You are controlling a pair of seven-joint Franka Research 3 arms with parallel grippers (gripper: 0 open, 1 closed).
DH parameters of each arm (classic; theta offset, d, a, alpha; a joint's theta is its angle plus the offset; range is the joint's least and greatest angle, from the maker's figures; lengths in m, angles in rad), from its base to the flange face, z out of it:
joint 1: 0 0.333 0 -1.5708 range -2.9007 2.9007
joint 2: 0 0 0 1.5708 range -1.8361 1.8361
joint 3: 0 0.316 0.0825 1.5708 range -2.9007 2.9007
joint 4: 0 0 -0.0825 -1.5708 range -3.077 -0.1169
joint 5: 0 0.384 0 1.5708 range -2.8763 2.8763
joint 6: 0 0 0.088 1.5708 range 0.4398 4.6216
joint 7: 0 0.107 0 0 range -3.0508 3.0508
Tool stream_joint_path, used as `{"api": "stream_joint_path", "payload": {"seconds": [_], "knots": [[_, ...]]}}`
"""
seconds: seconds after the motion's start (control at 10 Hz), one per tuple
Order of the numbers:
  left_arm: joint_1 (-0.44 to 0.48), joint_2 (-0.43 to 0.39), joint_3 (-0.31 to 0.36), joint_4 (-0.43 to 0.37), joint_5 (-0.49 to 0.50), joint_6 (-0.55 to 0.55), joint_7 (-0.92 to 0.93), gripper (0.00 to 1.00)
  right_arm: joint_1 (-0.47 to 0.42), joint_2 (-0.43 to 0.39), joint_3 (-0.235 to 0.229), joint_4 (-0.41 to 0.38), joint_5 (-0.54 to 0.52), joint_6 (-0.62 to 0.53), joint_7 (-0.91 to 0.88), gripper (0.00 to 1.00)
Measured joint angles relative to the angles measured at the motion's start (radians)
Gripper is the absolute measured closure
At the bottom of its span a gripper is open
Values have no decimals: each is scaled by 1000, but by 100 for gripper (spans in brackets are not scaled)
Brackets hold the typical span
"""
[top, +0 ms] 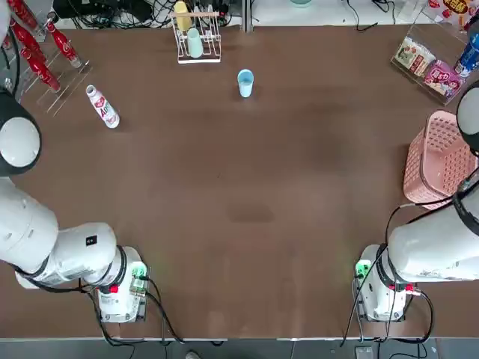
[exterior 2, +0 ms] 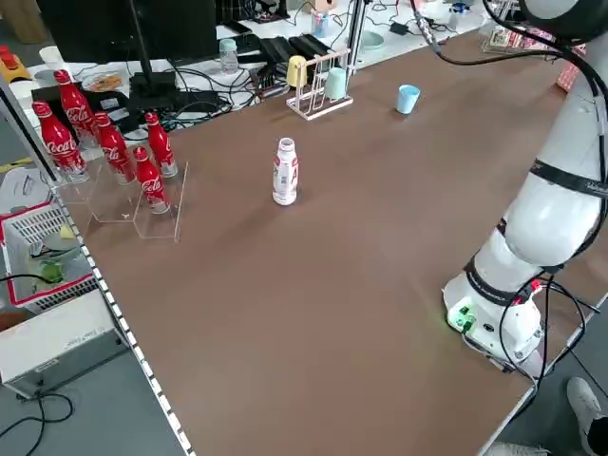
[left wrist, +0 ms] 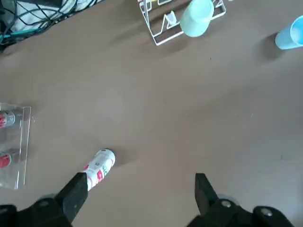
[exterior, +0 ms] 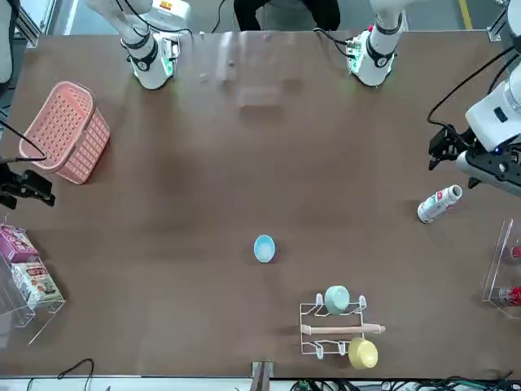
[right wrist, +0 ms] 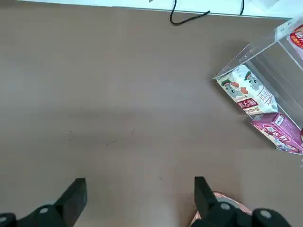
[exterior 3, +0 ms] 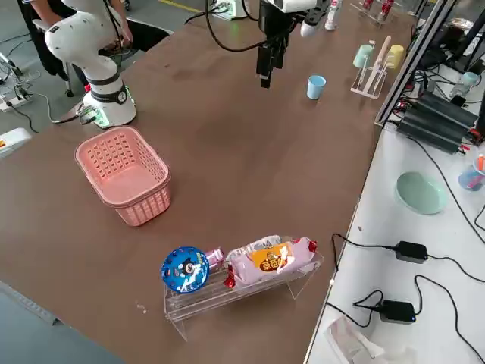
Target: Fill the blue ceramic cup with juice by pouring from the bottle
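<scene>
One bottle, one blue ceramic cup; left end effector and right end effector both released.

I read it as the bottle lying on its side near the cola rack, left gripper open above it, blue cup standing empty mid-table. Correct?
One thing is off: the bottle is standing upright, not lying down, as the left side view shows. The rest holds: it is near the cola rack, the left gripper is open above it, and the blue ceramic cup stands empty mid-table.
</scene>
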Motion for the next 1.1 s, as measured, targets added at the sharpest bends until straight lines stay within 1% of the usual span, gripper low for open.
{"api": "stream_joint_path", "payload": {"seconds": [0.1,0.2,0.4,0.6,0.7,1.1], "knots": [[-101,0,104,11,-1,-18,-10,0,1,0,0,0,0,2,0,0],[-139,0,147,16,-1,-25,-21,0,1,0,0,0,0,5,0,0],[-140,-1,151,23,-2,-35,-141,0,6,0,1,0,0,9,1,0],[-141,-13,144,29,-3,-100,-246,0,9,0,1,0,0,9,4,0],[-141,-18,140,29,-3,-115,-278,0,10,0,1,0,0,9,4,0],[-141,-20,139,1,-86,-64,-373,0,28,0,1,-2,1,9,39,0]]}}
